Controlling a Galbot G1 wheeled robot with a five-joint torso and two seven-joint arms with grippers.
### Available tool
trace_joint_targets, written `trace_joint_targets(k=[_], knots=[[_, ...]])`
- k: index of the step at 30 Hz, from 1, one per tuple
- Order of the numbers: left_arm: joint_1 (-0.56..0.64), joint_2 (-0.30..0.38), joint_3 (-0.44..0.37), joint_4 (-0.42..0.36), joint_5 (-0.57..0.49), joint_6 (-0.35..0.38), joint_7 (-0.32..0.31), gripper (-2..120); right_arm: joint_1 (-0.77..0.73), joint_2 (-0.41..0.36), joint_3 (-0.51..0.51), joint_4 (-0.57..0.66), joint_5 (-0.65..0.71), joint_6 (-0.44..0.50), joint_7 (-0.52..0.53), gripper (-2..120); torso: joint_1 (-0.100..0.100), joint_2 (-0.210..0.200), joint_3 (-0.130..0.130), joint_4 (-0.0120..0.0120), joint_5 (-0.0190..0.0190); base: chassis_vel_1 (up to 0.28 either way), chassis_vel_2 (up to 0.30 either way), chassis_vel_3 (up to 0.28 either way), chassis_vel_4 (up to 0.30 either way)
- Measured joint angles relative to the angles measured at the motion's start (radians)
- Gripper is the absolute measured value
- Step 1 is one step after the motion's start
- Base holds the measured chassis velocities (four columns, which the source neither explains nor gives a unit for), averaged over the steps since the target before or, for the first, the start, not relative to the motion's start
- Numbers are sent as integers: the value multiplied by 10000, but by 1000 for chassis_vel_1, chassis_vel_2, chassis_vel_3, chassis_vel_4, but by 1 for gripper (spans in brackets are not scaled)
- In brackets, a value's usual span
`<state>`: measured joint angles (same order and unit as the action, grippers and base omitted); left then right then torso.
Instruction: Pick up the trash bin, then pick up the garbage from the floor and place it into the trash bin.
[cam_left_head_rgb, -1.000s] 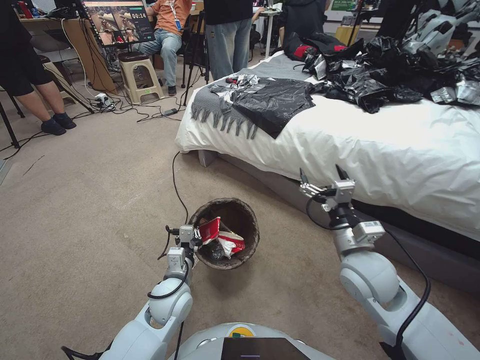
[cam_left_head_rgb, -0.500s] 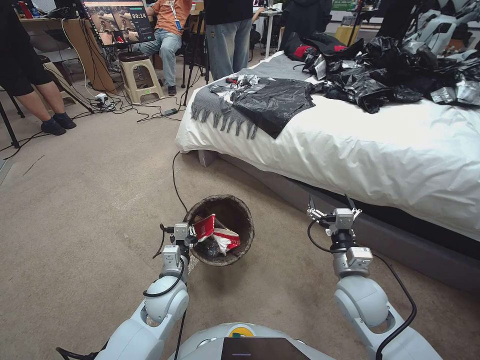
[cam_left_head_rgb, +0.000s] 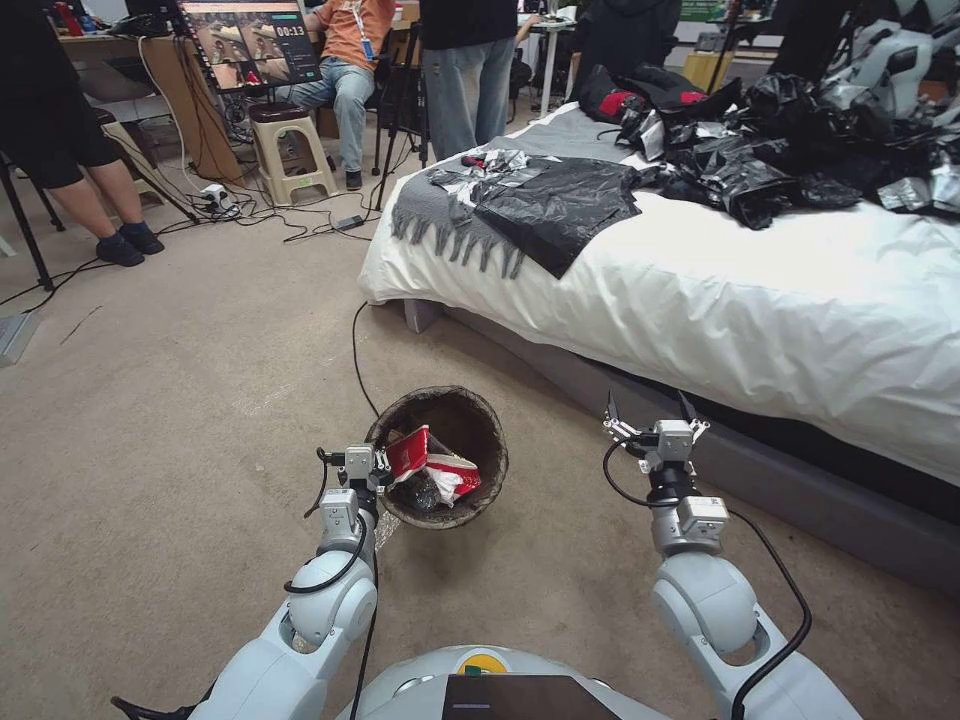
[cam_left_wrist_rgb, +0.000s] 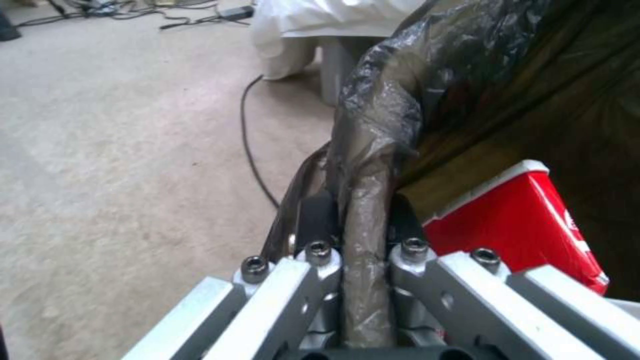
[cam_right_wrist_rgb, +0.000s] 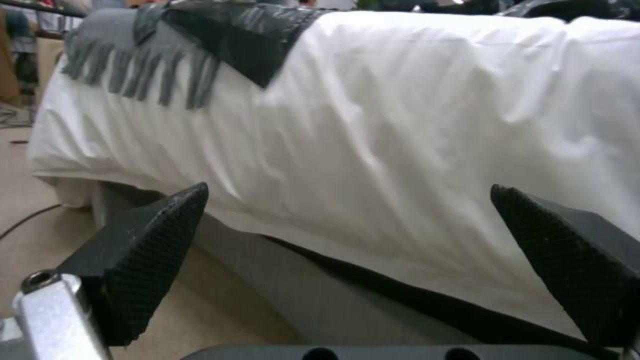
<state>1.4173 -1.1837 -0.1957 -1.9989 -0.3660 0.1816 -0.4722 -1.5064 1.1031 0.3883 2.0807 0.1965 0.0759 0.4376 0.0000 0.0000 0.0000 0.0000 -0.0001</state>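
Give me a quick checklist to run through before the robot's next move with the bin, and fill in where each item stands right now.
1. Left pincer clamped on the trash bin rim: ok, the bag-covered edge sits between its fingers.
2. Garbage inside the bin: ok, a red carton and wrappers lie in it.
3. Right pincer free for picking: ok, open and empty, near the bed.
4. Garbage left on the floor: cannot tell, none on the carpet seen here.
5. Black cable near the bin: not ok, it runs right up to the bin.
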Motion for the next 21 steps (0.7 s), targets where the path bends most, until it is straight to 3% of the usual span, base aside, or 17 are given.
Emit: trace_joint_targets(k=[21], knots=[[75,-42,-154,-57,52,1,23,0,241,95,-278,-181,-28,-38,8,100,0,0,0,1,1,98,98,98,97]])
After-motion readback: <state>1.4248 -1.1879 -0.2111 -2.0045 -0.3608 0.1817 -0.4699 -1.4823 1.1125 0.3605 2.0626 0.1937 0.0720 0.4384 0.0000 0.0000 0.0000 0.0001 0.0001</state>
